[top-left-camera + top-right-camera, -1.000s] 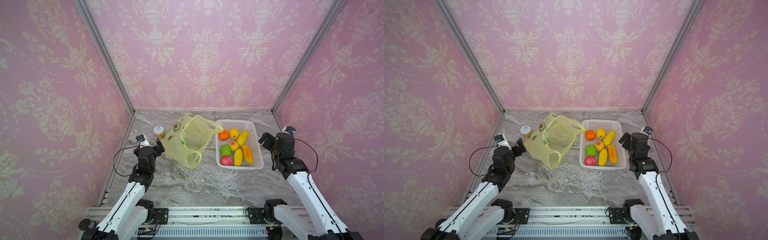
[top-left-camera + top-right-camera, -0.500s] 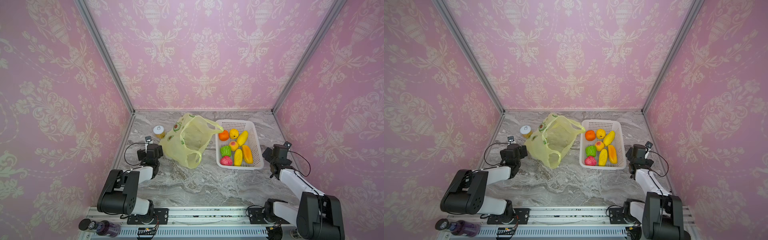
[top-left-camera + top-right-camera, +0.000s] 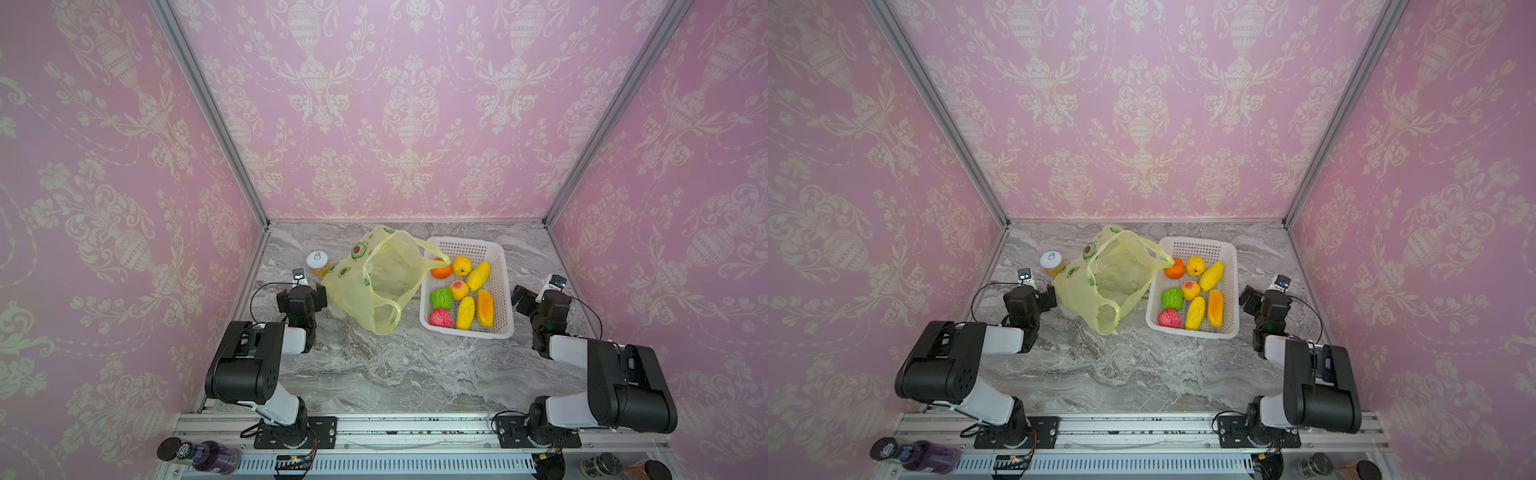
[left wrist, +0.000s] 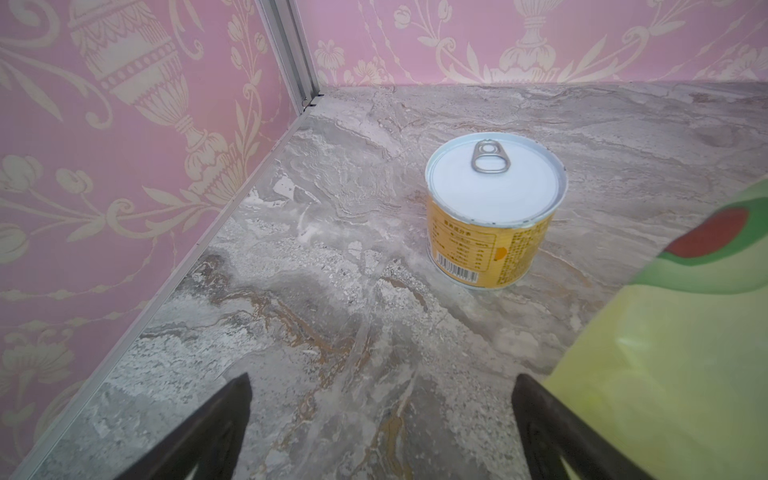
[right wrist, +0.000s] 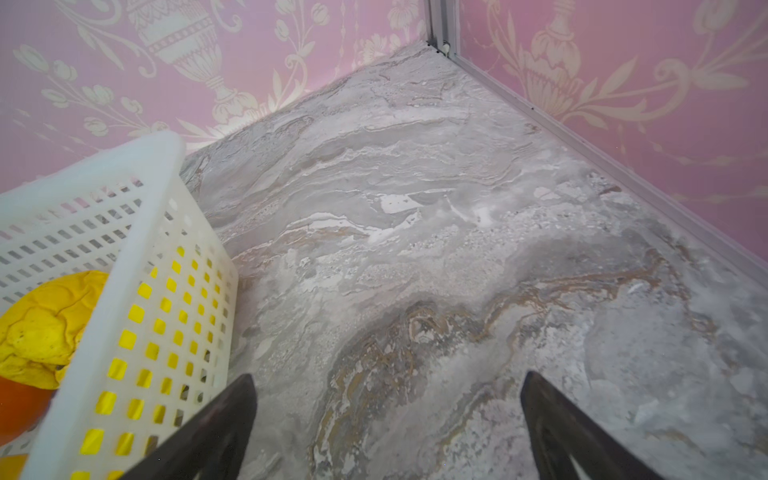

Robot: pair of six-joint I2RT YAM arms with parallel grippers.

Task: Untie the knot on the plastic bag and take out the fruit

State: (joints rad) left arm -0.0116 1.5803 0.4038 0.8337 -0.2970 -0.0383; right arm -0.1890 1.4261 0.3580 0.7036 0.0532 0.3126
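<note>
Yellow-green plastic bag (image 3: 386,274) slumped open at centre of both top views, unmoved; no knot seen. Fruit (image 3: 459,289) grouped in white basket (image 3: 465,248) at bag's right. Arms since folded low; left gripper (image 4: 382,376) and right gripper (image 5: 387,375) spread, empty. Task judged complete.

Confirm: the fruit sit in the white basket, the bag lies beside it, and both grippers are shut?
No: the left gripper and right gripper are open, jaws spread wide in the wrist views. The fruit do sit in the basket, the bag beside it.
</note>
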